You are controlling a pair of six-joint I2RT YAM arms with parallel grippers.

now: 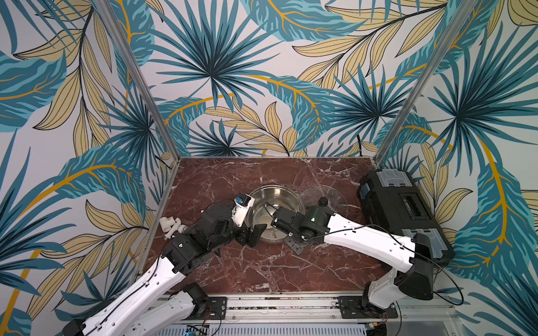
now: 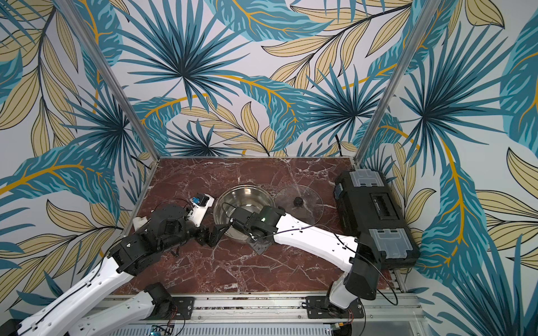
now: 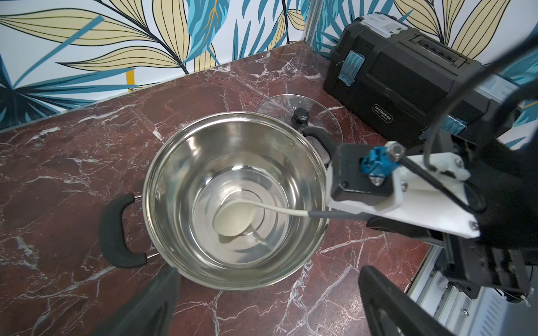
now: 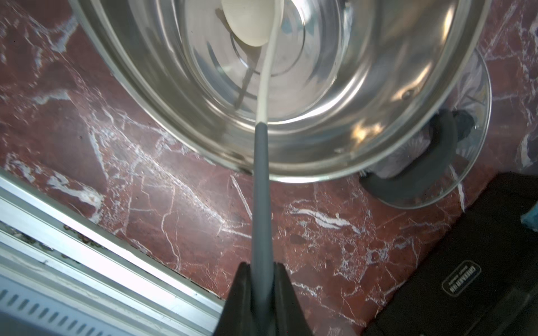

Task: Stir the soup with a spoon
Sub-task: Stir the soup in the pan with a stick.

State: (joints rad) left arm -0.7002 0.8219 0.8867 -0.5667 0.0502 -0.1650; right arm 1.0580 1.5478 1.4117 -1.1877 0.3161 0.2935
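Right wrist view: showed right gripper (image 4: 262, 273) clamped on spoon (image 4: 262, 186) handle, bowl low inside dry pot (image 4: 364, 122); left wrist view: left gripper (image 3: 262, 302) wide and empty beside rim, so reached stirring stage, circling likely left.

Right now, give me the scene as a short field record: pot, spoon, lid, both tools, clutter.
pot: steel pot upright on the marble table, no soup visible inside
spoon: spoon, cream bowl down near the pot bottom, grey handle running out over the rim
right tool: right tool shut on the spoon handle
left tool: left tool open, empty, beside the pot
lid: glass lid off, flat on the table beside the pot
clutter: black toolbox at the table's edge; white pipe pieces by the left arm
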